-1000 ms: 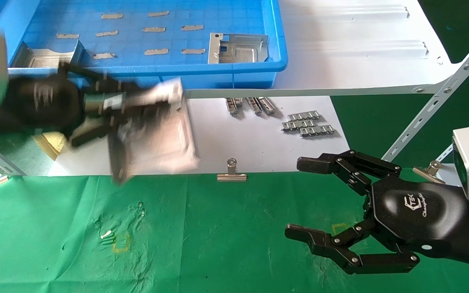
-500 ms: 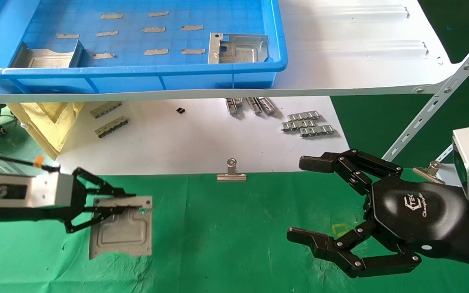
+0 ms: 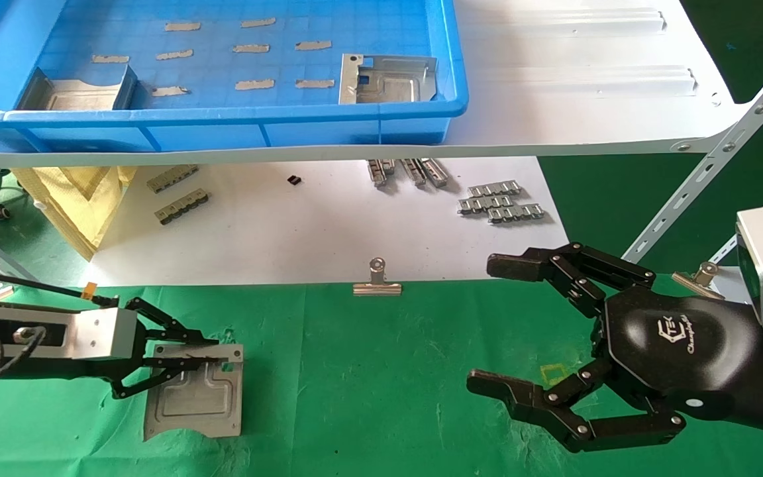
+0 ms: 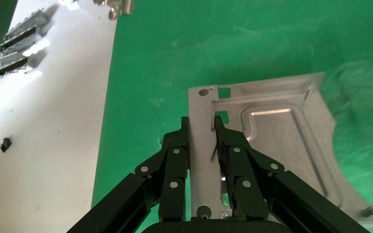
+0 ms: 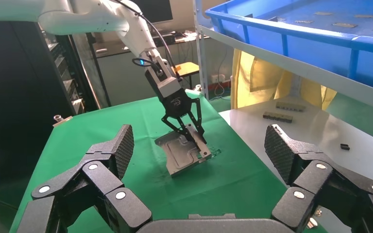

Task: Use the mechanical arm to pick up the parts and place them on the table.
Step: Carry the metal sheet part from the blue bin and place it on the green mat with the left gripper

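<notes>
My left gripper [image 3: 222, 353] is shut on the edge flange of a silver stamped part [image 3: 196, 401] at the near left of the green table [image 3: 368, 371]. In the left wrist view the black fingers [image 4: 177, 155] flank the flange of the part [image 4: 281, 141]. The right wrist view shows the part [image 5: 177, 160] tilted, its edge opposite the flange low on the cloth. Two more parts [image 3: 77, 93] [image 3: 388, 79] lie in the blue tray [image 3: 222, 116]. My right hand [image 3: 495, 324], glossy black with a white logo, hovers open and empty over the table's right side.
The tray stands on a white shelf board [image 3: 587, 79] above a white sheet with grey connector strips [image 3: 501, 200] [image 3: 176, 189]. A silver binder clip [image 3: 377, 283] holds the cloth's far edge. White shelf struts [image 3: 706, 172] cross at the right.
My left gripper carried the part from in front of the shelf down to the green cloth, then lowered it a little further and shifted slightly left. The right hand has stayed in place.
</notes>
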Controlling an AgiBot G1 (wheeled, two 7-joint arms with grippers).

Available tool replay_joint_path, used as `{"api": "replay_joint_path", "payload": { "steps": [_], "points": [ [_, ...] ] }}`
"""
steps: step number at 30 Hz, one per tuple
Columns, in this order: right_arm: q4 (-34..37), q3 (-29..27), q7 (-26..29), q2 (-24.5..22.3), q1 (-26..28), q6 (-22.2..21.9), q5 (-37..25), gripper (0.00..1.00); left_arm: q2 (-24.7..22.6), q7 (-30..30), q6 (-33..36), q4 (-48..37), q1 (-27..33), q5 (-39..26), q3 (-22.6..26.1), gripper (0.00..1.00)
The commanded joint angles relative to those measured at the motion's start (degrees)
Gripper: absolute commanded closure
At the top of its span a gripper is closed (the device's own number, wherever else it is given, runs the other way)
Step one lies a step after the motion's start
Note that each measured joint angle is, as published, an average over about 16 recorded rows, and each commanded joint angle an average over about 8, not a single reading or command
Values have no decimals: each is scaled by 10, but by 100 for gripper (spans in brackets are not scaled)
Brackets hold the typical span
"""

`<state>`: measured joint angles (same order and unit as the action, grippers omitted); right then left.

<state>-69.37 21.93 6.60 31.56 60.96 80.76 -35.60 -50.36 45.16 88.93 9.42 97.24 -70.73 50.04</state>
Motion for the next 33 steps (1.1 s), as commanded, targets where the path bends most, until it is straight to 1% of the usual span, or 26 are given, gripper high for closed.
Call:
{"api": "replay_joint_path", "payload": {
  "steps": [1,6,10,13,19,22,25,33],
  "points": [
    [0,0,0,0,0,0,0,0,-5,12,-7,-13,3,-5,3,0],
    [0,0,0,0,0,0,0,0,-13,23,4,-30,14,-4,3,0],
    [0,0,0,0,0,0,0,0,-13,13,21,-29,20,14,-3,0],
    [0,0,0,0,0,0,0,0,-9,-16,28,-22,12,43,-13,0],
    [0,0,0,0,0,0,0,0,5,-110,30,-15,-31,126,-44,0],
    [0,0,0,0,0,0,0,0,8,-138,30,-18,-48,153,-54,0],
    [0,0,0,0,0,0,0,0,9,-144,29,-20,-55,164,-58,0],
    [0,0,0,0,0,0,0,0,10,-132,28,-10,-49,151,-56,0]
  ]
}}
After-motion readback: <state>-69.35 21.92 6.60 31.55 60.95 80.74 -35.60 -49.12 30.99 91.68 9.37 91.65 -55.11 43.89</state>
